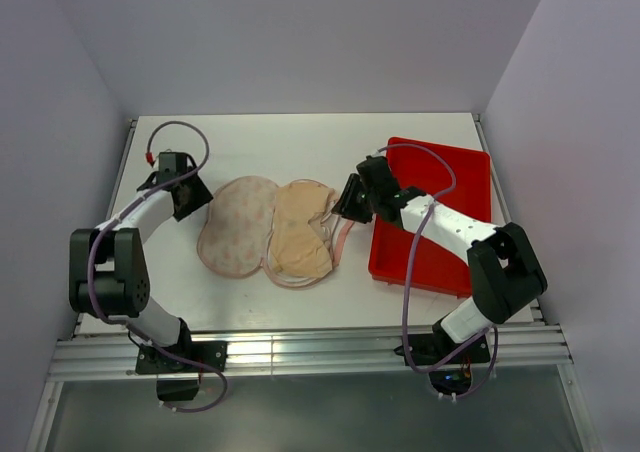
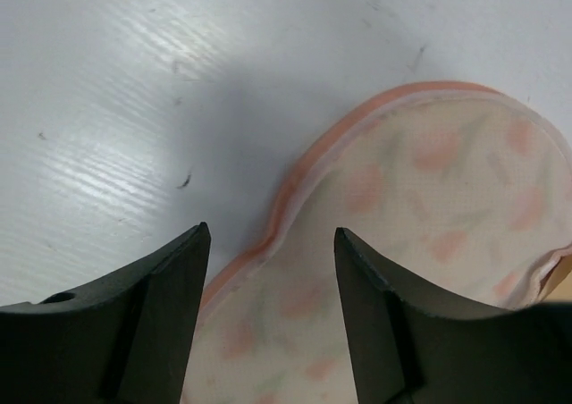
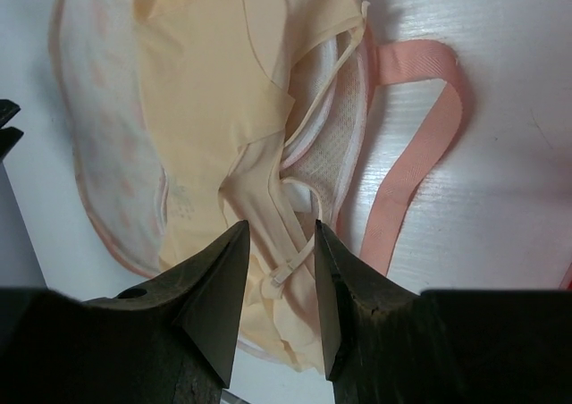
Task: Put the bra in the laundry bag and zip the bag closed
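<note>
The laundry bag (image 1: 237,227) lies open on the white table, printed lid half to the left, mesh half to the right. The peach-beige bra (image 1: 302,228) lies in the right mesh half; it also shows in the right wrist view (image 3: 206,100). The pink loop (image 3: 420,145) trails onto the table at the bag's right. My right gripper (image 3: 281,234) is open just over the bra's right end, nothing between its fingers. My left gripper (image 2: 273,239) is open above the pink zipper edge (image 2: 295,189) of the lid half (image 2: 429,189).
A red plastic tray (image 1: 440,212) sits at the right, under my right arm. White walls enclose the table on three sides. The table's near edge meets a metal rail (image 1: 300,352).
</note>
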You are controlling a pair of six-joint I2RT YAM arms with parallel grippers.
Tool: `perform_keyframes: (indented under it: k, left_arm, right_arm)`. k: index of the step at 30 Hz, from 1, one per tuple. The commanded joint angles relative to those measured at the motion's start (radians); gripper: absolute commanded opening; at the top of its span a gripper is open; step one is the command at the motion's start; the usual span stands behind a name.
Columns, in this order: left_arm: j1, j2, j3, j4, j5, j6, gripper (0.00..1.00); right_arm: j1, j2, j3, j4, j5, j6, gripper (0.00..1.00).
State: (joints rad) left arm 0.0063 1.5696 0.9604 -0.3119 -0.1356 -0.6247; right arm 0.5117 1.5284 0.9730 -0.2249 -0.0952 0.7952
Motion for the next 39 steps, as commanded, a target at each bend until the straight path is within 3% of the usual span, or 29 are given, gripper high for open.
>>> perform_keyframes:
  k: [1,8,13,39]
  left_arm:
    - [-0.070,0.032,0.061,-0.012,-0.082,0.123,0.63]
    - [-0.098,0.098,0.084,-0.064,-0.162,0.192,0.45]
    - [-0.100,0.128,0.100,-0.092,-0.203,0.209,0.39]
    - [-0.140,0.159,0.077,-0.050,-0.165,0.220,0.41]
  right_arm:
    - [-0.010,-0.020,-0.020,0.041,0.014,0.013,0.42]
    - [-0.021,-0.050,-0.059,0.052,0.011,0.015,0.42]
    - [-0.022,-0.077,-0.094,0.067,0.000,0.022,0.42]
    - [-0.021,-0.106,-0.149,0.088,0.011,0.038,0.42]
